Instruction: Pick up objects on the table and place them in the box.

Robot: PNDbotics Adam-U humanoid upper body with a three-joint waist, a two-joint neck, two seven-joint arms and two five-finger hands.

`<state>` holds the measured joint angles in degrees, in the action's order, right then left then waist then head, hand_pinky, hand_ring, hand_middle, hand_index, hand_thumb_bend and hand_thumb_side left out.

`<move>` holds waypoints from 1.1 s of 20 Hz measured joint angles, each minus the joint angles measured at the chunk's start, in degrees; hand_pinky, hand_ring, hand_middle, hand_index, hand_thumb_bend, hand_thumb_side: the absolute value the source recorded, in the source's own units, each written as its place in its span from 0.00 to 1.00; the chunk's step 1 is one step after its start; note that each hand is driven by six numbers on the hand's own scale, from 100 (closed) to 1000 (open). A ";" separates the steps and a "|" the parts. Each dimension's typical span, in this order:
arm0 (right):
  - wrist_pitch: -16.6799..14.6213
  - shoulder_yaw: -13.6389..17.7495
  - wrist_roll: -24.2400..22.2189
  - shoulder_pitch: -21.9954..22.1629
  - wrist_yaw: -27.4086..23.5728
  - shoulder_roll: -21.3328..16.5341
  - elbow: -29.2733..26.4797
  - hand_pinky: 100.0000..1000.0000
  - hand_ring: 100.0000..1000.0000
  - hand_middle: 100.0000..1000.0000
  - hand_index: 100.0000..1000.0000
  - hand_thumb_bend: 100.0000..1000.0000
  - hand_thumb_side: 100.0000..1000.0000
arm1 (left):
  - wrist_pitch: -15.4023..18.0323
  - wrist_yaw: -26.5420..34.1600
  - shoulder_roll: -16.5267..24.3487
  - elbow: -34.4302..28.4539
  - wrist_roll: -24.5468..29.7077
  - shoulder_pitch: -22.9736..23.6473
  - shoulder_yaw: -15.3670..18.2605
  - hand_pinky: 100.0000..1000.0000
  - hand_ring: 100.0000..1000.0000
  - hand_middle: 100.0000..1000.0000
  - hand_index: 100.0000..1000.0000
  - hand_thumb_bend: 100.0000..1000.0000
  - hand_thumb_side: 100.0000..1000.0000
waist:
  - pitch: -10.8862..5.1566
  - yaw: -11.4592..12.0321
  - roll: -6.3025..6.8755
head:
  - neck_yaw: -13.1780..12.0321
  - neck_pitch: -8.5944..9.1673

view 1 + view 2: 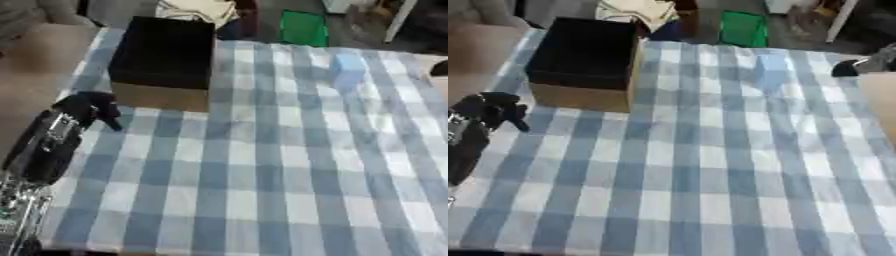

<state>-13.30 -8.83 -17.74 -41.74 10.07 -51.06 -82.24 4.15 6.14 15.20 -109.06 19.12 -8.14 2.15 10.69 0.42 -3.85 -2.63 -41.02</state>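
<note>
Near the tabletop's (262, 200) far right corner, the pale blue block (348, 68) sits far from the left hand (92, 107), fingers curled empty; a long reach could knock it off.

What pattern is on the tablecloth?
Blue and white checks on the tablecloth, clearest in the left eye view.

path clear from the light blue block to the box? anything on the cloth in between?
Nothing visible stands between them. The light blue block sits at the far right of the checked tablecloth; the open box is far left, with only bare cloth between.
</note>
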 measured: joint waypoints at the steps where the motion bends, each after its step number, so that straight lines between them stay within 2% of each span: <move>1: -0.24 -0.01 -0.10 -0.69 0.50 0.49 1.38 0.91 0.91 0.96 0.95 0.79 0.12 | -0.01 0.04 0.01 0.00 0.12 -0.05 -0.14 0.89 0.48 0.50 0.72 0.12 0.85 | 0.07 0.19 -0.08 | 0.19 0.06; 2: -0.51 -0.01 -0.18 -1.34 1.02 0.92 2.84 0.91 0.92 0.96 0.95 0.79 0.12 | 0.00 0.14 0.02 0.00 0.25 -0.15 -0.21 0.89 0.48 0.50 0.72 0.12 0.85 | 0.17 0.43 -0.16 | 0.37 0.17; 3: -0.75 0.00 -0.21 -1.96 1.50 1.33 4.19 0.91 0.92 0.95 0.95 0.74 0.11 | -0.04 0.23 0.09 0.00 0.38 -0.32 -0.35 0.89 0.48 0.50 0.72 0.13 0.84 | 0.30 0.72 -0.21 | 0.56 0.28; 4: -0.99 0.02 -0.25 -2.54 1.90 1.73 5.51 0.91 0.92 0.95 0.95 0.78 0.12 | -0.06 0.37 0.21 0.00 0.53 -0.53 -0.52 0.89 0.48 0.50 0.72 0.12 0.84 | 0.42 1.01 -0.21 | 0.79 0.31; 12: -2.29 1.35 0.10 -5.97 2.99 4.07 14.99 0.90 0.93 0.93 0.96 0.77 0.10 | -0.11 1.41 0.48 -0.05 1.98 -3.05 -2.06 0.89 0.48 0.50 0.72 0.12 0.84 | 2.06 3.34 -0.52 | 3.80 1.31; 22: -2.87 2.53 1.11 -8.28 3.00 5.94 22.66 0.89 0.94 0.92 0.96 0.75 0.09 | -0.08 2.79 0.90 -0.55 4.39 -6.47 -4.47 0.89 0.48 0.50 0.71 0.11 0.84 | 4.19 6.53 -0.49 | 8.34 1.80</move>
<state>-16.17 -6.30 -16.63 -50.02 13.07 -45.12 -59.59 4.06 8.92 16.10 -109.61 23.52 -14.61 -2.31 14.88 6.95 -4.34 5.70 -39.22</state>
